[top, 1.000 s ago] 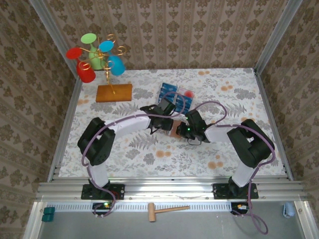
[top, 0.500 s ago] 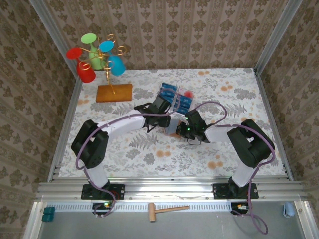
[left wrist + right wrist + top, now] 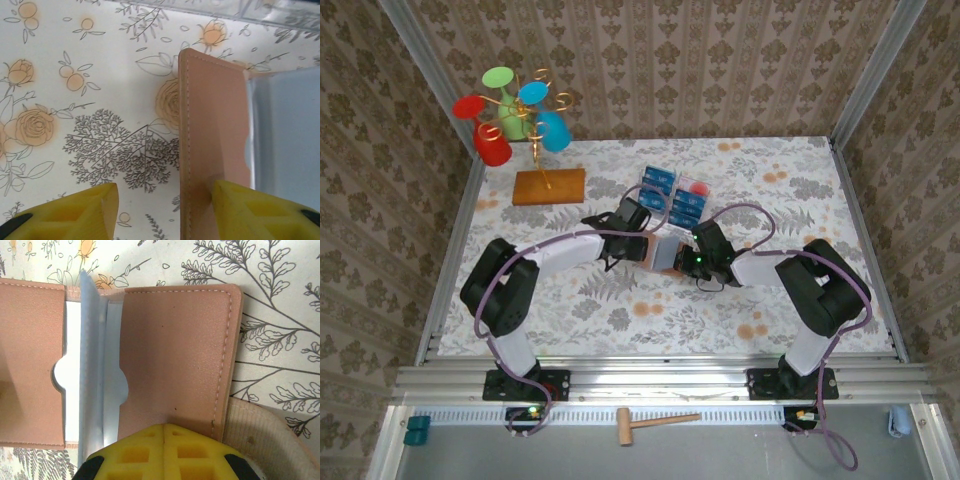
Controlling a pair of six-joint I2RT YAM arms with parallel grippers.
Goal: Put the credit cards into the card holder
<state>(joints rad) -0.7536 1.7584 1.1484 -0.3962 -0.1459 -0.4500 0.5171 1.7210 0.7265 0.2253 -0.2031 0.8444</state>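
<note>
Card holder [image 3: 215, 125] flap between open left jaws, closed right jaws atop it.

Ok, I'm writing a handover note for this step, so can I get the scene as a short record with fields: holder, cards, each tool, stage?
card holder: small square tan-brown leather-like wallet, lying open on the floral table, greyish-blue sleeves showing
credit cards: thin blue rectangular cards in the clear plastic tray, beyond the wallet
left tool: open, one yellow finger on a tan flap, the other over the table
right tool: shut, tips pressing on the other tan flap
stage: neither tool holds a card
</note>
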